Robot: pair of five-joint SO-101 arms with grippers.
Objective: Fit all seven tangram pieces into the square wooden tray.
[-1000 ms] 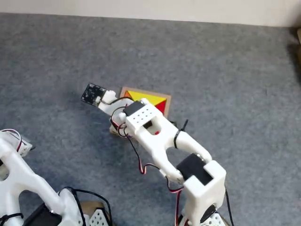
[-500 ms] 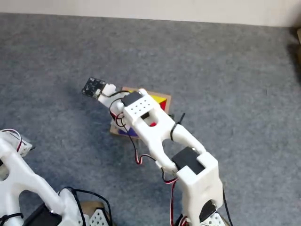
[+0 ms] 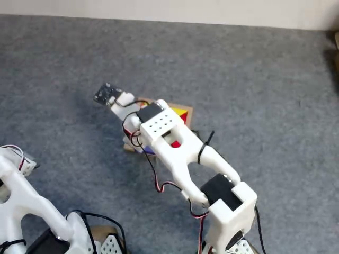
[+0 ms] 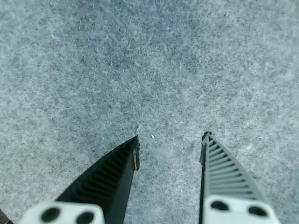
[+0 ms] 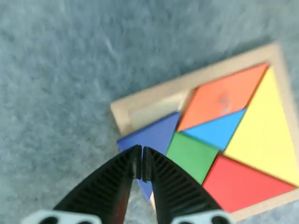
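Note:
The square wooden tray (image 5: pixel 154 95) lies on grey carpet, holding an orange piece (image 5: pixel 224 95), a light blue triangle (image 5: pixel 215 130), a yellow triangle (image 5: pixel 264 135), a green square (image 5: pixel 191 156) and a red triangle (image 5: pixel 243 184). A dark blue triangle (image 5: pixel 156 135) lies at the tray's corner, its lower part crossing the rim. Beside it a strip of bare tray floor (image 5: pixel 154 109) shows. My right gripper (image 5: pixel 141 154) is shut, its tips just over the dark blue triangle. In the high view the right arm (image 3: pixel 175 143) covers most of the tray (image 3: pixel 188 111). My left gripper (image 4: pixel 170 137) stands open over bare carpet.
The left arm (image 3: pixel 21 196) sits at the near left corner of the table, far from the tray. Grey carpet spreads all around the tray. A pale wall strip (image 3: pixel 169 10) runs along the far edge.
The right arm's wrist has shifted a little toward the far side, over the tray. The left arm has not moved.

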